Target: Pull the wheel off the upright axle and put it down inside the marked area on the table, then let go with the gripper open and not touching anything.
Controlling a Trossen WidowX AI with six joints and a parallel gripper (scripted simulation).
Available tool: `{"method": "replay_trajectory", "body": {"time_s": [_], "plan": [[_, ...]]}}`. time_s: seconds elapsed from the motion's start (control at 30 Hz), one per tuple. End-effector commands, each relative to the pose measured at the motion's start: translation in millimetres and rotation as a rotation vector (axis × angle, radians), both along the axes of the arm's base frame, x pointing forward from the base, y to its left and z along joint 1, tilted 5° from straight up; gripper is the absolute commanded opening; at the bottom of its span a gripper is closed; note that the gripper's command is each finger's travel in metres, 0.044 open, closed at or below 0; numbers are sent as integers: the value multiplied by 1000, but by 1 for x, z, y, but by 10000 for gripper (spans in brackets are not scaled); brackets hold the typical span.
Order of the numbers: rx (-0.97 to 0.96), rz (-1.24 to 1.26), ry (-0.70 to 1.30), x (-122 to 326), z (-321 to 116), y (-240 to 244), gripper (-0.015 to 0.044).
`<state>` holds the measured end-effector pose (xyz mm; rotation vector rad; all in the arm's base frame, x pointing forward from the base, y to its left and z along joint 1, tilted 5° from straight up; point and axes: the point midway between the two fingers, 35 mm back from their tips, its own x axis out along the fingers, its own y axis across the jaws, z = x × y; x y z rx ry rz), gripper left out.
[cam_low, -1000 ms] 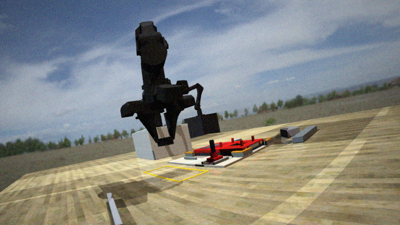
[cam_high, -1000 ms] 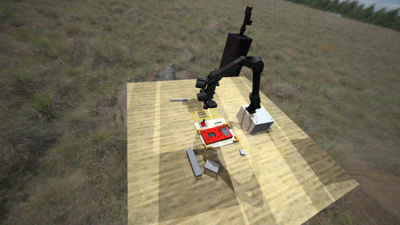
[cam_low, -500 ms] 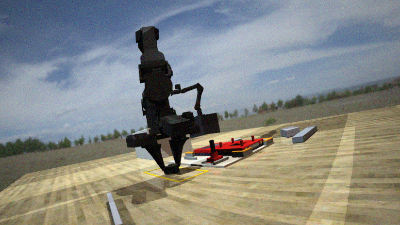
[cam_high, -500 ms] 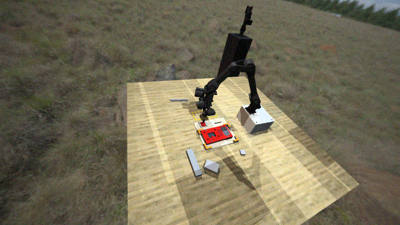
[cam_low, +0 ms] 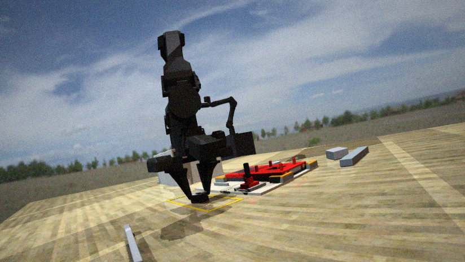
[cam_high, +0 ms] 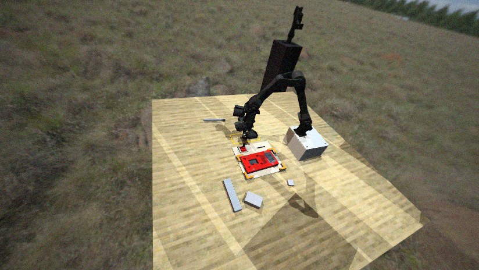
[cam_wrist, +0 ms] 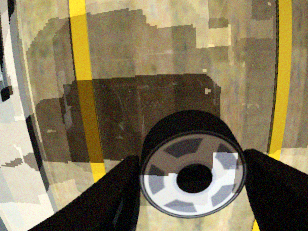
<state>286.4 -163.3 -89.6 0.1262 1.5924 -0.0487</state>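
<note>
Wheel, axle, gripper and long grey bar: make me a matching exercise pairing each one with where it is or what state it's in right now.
Column one:
1. wheel
2. axle
3. gripper
4. long grey bar

Column two:
A. standing bare on its red base
B. lying flat beside a small grey block
C. inside the yellow square, down at the table
D. shut on the wheel, one finger on each side

Pairs: 1-C, 2-A, 3-D, 4-B

Matte black, blocky arm (cam_low: pixel 181 107) with two tapered black end effector (cam_low: pixel 198 195) fingers.
</note>
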Motion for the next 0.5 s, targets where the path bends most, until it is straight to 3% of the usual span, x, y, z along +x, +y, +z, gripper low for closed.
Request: {"method": "replay_trajectory", "body": {"time_s": [0.0,0.2,0.37,0.47], "plan": [[0,0,0,0,3,0,289],[1,0,6,2,57,-3,300],[1,0,7,2,60,-3,300],[-2,-3,-3,-6,65,2,379]]}}
